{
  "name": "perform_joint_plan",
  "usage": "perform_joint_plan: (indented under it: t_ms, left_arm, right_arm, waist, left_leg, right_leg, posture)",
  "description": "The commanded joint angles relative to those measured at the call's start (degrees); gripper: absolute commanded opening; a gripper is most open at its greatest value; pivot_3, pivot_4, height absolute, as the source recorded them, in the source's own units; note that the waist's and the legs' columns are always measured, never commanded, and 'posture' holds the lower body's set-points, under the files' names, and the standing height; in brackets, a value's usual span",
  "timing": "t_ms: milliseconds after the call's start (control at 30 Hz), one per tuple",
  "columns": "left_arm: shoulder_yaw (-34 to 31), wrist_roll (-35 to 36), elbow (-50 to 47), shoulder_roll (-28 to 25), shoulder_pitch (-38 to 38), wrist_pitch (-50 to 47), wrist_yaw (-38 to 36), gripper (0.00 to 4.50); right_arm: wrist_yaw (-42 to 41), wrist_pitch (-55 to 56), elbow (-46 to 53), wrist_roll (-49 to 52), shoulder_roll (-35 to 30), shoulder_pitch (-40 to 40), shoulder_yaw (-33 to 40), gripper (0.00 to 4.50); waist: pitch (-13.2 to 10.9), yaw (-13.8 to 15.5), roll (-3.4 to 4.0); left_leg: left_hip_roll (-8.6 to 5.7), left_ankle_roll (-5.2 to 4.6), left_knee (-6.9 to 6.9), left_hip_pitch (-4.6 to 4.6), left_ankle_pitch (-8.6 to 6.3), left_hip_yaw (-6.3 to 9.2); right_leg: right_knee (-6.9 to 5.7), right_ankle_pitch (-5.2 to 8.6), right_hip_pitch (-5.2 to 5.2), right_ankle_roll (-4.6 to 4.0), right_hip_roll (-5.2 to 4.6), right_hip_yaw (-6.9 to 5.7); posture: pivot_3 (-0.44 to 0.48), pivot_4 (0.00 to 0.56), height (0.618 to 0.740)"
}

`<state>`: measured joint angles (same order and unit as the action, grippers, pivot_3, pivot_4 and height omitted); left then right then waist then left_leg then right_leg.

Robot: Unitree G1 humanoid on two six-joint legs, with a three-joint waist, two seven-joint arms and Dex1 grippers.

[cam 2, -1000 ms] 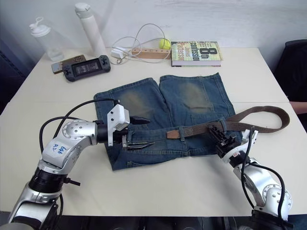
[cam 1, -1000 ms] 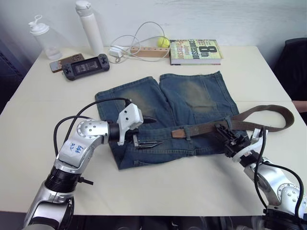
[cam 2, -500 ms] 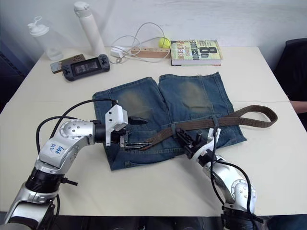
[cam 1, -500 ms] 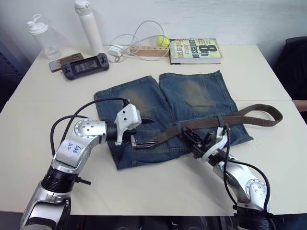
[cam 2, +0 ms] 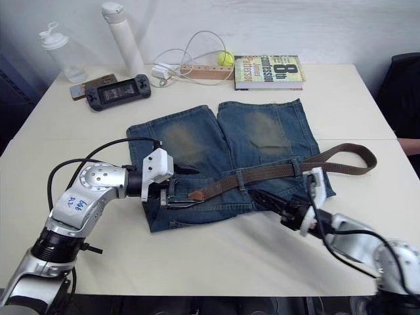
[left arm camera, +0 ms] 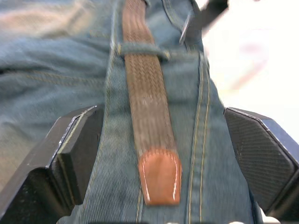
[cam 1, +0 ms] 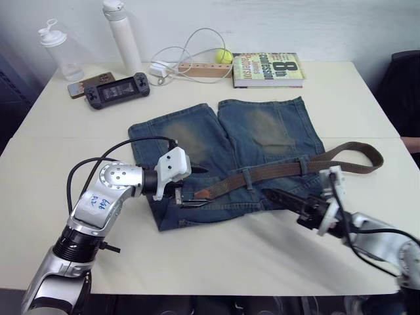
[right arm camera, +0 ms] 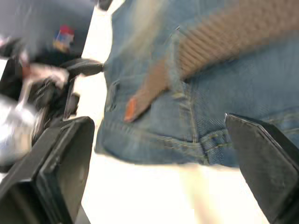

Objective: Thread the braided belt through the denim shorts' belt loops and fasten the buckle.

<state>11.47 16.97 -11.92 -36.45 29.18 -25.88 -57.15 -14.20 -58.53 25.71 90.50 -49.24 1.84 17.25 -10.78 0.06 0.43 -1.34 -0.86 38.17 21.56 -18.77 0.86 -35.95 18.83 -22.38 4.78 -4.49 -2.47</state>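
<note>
The denim shorts (cam 1: 262, 131) lie flat mid-table, waistband toward me. The braided belt (cam 1: 275, 170) runs along the waistband under two belt loops (cam 1: 247, 176) and curls back at the right (cam 1: 367, 157). Its tan tip (left arm camera: 160, 177) lies between the fingers (left arm camera: 70, 154) of my left gripper (cam 1: 200, 188), which is open around it without clamping. My right gripper (cam 1: 281, 200) hovers open just below the waistband, right of centre, holding nothing. The buckle is hidden.
At the far edge stand two bottles (cam 1: 121, 36), a game console (cam 1: 117, 90), a phone, a white cable (cam 1: 180, 56), a wooden block with a yellow ball (cam 1: 224, 58) and a book (cam 1: 267, 70). Bare tabletop (cam 1: 216, 256) lies in front of the shorts.
My right gripper carried the belt leftward through the loops, then let go, opened and drew back to the right. The tan tip now lies between my left gripper's fingers.
</note>
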Motion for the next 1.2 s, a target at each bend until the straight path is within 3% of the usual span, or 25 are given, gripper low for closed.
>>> perform_joint_plan:
  t_ms: [33,167,367,533,633,800,900,1000,1200]
  left_arm:
    - [0.65,-2.21,-0.22,-0.54,0.48,4.66,-1.15,4.5]
    - [2.97,-7.04,-0.6,-1.62,-0.91,9.65,-1.12,4.5]
    - [1.56,-5.54,-3.28,-2.07,-2.75,6.49,-1.38,4.5]
    - [-0.44,-4.05,-4.17,-2.27,-2.6,4.03,-1.07,4.5]
    - [-1.17,-2.74,-5.72,-2.02,-3.07,2.09,-0.89,4.5]
    - [-3.39,0.76,-8.09,-2.47,-4.23,-2.13,-0.61,4.5]
    - [-4.74,1.7,-7.81,-2.53,-4.34,-3.33,0.02,4.5]
    - [-5.16,2.0,-7.36,-2.44,-4.28,-3.84,0.62,4.5]
    - [-1.82,1.26,-9.15,-2.73,-6.23,-2.86,-1.27,4.5]
  right_arm:
    - [-14.24,6.17,7.13,-20.57,-8.37,-0.41,-5.17,4.44]
    - [-21.23,16.69,7.04,-39.86,-12.44,1.4,-12.79,4.44]
    - [-27.61,22.28,5.49,-52.35,-12.18,2.92,-19.0,4.44]
    - [-29.05,27.87,0.59,-67.08,-9.89,8.61,-28.82,4.44]
    - [-28.69,32.44,-4.72,-77.25,-8.96,11.61,-33.89,3.71]
    - [-32.22,43.02,-11.4,-84.81,-10.57,10.99,-33.78,1.45]
    - [-35.09,54.2,-21.92,-86.9,-13.31,10.28,-30.26,0.2]
    - [-36.6,63.58,-32.98,-88.09,-14.13,12.23,-28.24,0.04]
    - [-44.13,78.33,-61.81,-91.29,-14.58,24.82,-28.94,0.04]
  waist:
    - [0.0,0.07,-0.01]
    - [-0.01,0.31,-0.08]
    - [-0.02,0.78,-0.09]
    - [-0.02,1.16,-0.09]
    - [-0.01,1.04,-0.12]
    - [0.02,1.11,-0.17]
    - [0.03,1.26,-0.18]
    - [0.03,1.46,-0.18]
    - [0.03,1.34,-0.17]
  left_leg:
    - [-0.01,0.0,0.0,0.01,0.0,-0.02]
    - [-0.05,0.0,0.01,0.02,0.0,-0.02]
    - [-0.06,0.02,0.05,0.04,0.01,0.0]
    - [-0.07,0.03,0.13,0.03,0.01,0.0]
    - [-0.09,0.06,0.13,0.04,0.03,-0.01]
    - [-0.09,0.08,0.19,0.01,0.04,0.0]
    - [-0.1,0.07,0.32,0.0,0.04,0.0]
    - [-0.15,-0.04,0.56,-0.02,-0.03,0.08]
    - [-0.22,-0.35,0.82,-0.29,-0.24,0.12]
  right_leg:
    - [0.0,0.0,-0.03,0.0,0.0,0.02]
    - [-0.03,-0.01,-0.03,0.01,0.0,0.02]
    - [-0.04,-0.01,-0.04,0.02,-0.02,0.0]
    - [0.01,-0.01,-0.03,0.02,-0.03,0.02]
    - [-0.02,-0.01,-0.07,0.02,-0.03,0.02]
    - [-0.03,-0.01,-0.02,0.02,-0.03,0.01]
    - [-0.04,-0.01,0.01,0.02,-0.04,0.01]
    - [0.01,-0.04,0.23,0.08,-0.08,-0.08]
    - [0.34,-0.1,0.78,0.18,-0.19,-0.13]
  posture:
    - [0.0,0.15,0.735]
    - [0.0,0.15,0.735]
    - [0.0,0.15,0.735]
    - [0.0,0.15,0.735]
    - [0.0,0.15,0.735]
    - [0.0,0.15,0.735]
    - [0.0,0.15,0.735]
    - [0.0,0.15,0.735]
    - [0.0,0.15,0.735]
